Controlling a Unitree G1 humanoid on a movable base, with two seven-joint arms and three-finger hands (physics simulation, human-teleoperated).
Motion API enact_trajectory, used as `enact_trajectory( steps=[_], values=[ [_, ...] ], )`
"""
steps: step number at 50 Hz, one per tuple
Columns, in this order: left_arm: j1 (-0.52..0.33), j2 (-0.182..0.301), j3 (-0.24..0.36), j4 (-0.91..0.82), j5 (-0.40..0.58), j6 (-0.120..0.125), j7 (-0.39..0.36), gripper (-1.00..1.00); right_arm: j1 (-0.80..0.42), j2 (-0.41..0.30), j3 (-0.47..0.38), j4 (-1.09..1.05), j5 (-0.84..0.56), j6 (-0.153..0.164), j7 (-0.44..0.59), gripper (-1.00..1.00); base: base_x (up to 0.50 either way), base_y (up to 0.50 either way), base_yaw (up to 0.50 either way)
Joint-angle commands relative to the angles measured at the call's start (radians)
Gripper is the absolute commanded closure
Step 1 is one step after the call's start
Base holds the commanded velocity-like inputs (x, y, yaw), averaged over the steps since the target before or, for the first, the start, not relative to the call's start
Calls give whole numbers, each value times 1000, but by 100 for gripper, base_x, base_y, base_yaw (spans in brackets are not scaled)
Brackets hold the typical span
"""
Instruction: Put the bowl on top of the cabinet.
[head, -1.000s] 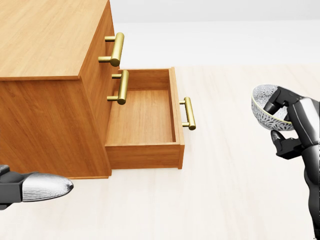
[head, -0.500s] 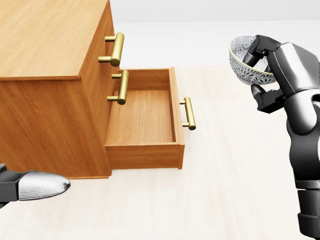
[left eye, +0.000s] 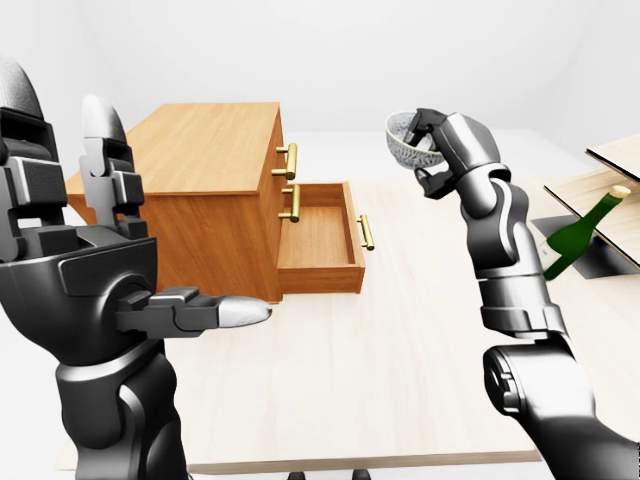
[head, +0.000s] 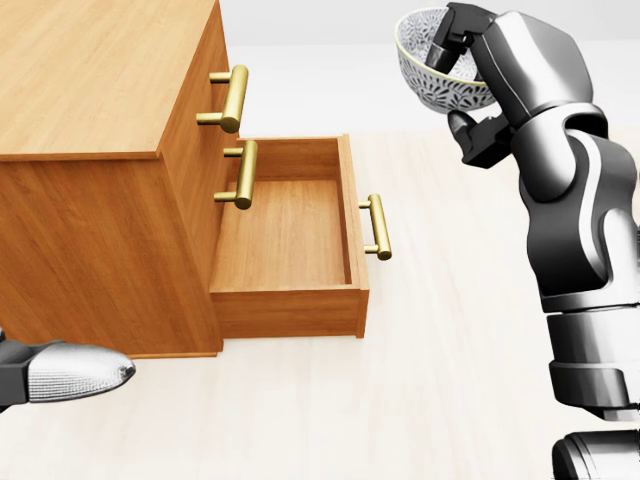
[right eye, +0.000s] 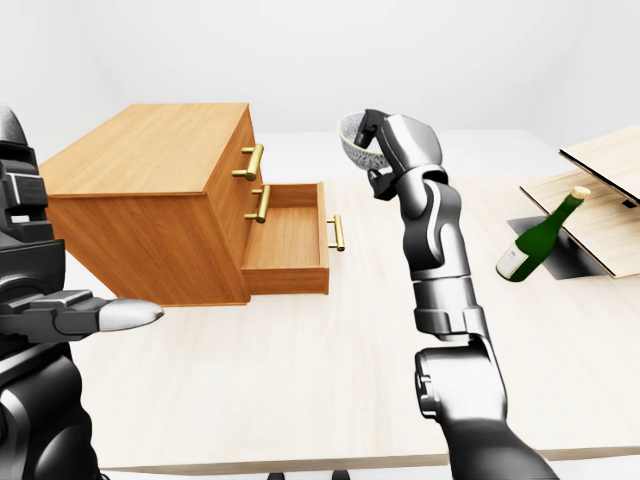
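Observation:
A patterned white bowl (head: 428, 72) hangs in the air at the top right of the head view, tilted, with my right gripper (head: 458, 78) shut on its rim. It is to the right of the wooden cabinet (head: 90, 80) and above the table, about level with the cabinet's top. The cabinet's lowest drawer (head: 285, 235) stands pulled out and empty; the two above it are closed. My left gripper (left eye: 160, 225) is shut with fingers together, low at the left of the left-eye view, holding nothing.
A green bottle (right eye: 535, 238) leans at the right of the table, beside wooden boards (right eye: 600, 165) and a dark recess. Brass handles (head: 233, 98) stick out from the drawer fronts. The pale table (right eye: 300, 370) runs below the cabinet.
My right hand has lifted the bowl up and to the left, from mid-right of the head view to its top. The left hand has barely moved.

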Motion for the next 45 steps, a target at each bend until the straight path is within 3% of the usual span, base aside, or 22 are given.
enact_trajectory(
  steps=[1, 16, 45],
  values=[
    [1, 1, 3, -4, -5, 0, 0, -100, -118, 51, 31, 56, -58, 0, -16, 100, 0, 0, 0],
    [-3, 2, 4, -1, -8, 0, 3, -100, -222, 108, 62, 107, -96, 0, -2, 100, 0, 0, 0],
    [-22, 11, 19, -33, -37, 0, 19, -100, -270, 262, 126, 154, -166, 0, -19, 100, 0, 0, 0]
  ],
)
